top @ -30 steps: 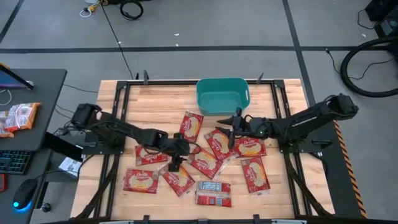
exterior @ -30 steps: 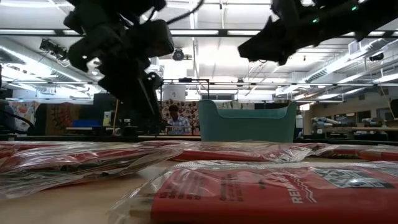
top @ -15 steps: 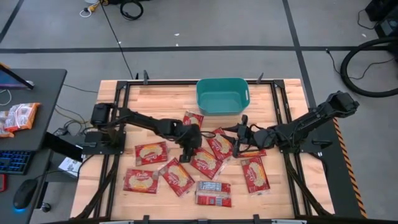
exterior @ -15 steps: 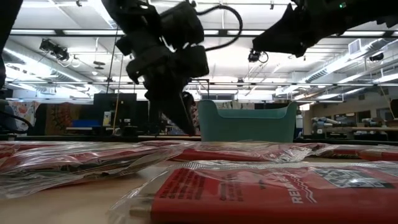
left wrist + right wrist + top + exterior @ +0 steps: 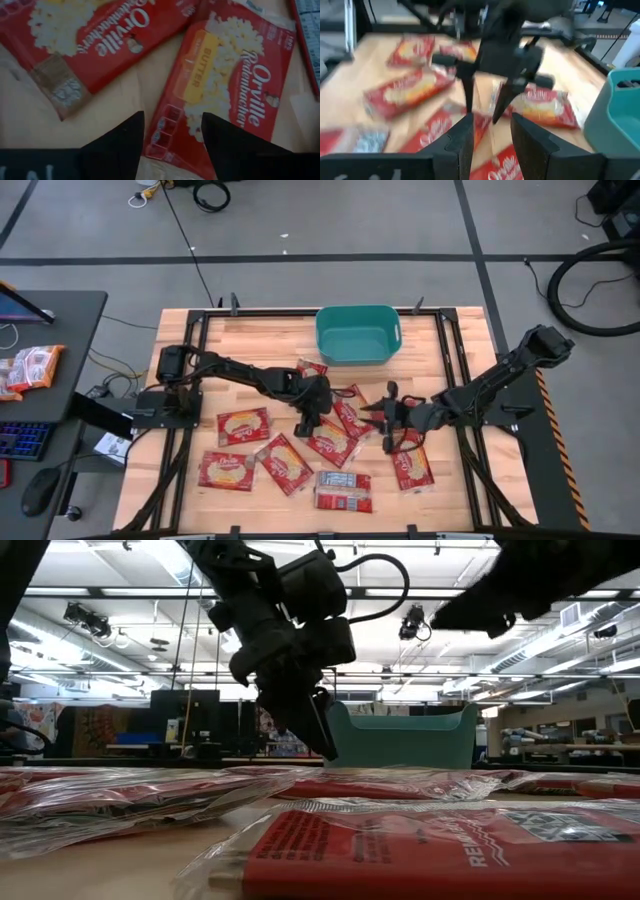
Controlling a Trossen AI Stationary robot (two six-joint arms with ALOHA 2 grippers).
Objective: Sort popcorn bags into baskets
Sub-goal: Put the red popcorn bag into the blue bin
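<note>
Several red popcorn bags lie flat on the wooden table, among them one [image 5: 243, 425] at the left, one [image 5: 410, 463] at the right and one [image 5: 343, 491] showing its grey-white back. The teal basket [image 5: 355, 338] stands at the far middle with nothing in it. My left gripper [image 5: 305, 423] is open and points steeply down, its fingers on either side of the short end of a bag [image 5: 225, 80] in the middle of the pile. My right gripper [image 5: 380, 418] is open just to the right of it, above the bags, with nothing between its fingers [image 5: 520, 132]. My left gripper comes from above, slanting down, and its two fingers [image 5: 125, 140] straddle the bag's short end [image 5: 172, 122], which lies flat on the table. I cannot tell whether the fingers touch the bag.
Black frame rails [image 5: 195, 370] run along the table's left and right sides. A desk to the left holds a keyboard [image 5: 20, 440], a mouse and an orange-red packet [image 5: 30, 367]. Bare wood [image 5: 250, 345] lies left of the basket.
My left gripper has swung from the near-left bags toward the table's right and far side, to the middle of the pile. My right gripper has moved from beside the basket toward the near edge and tipped further down. The bags have stayed where they were.
</note>
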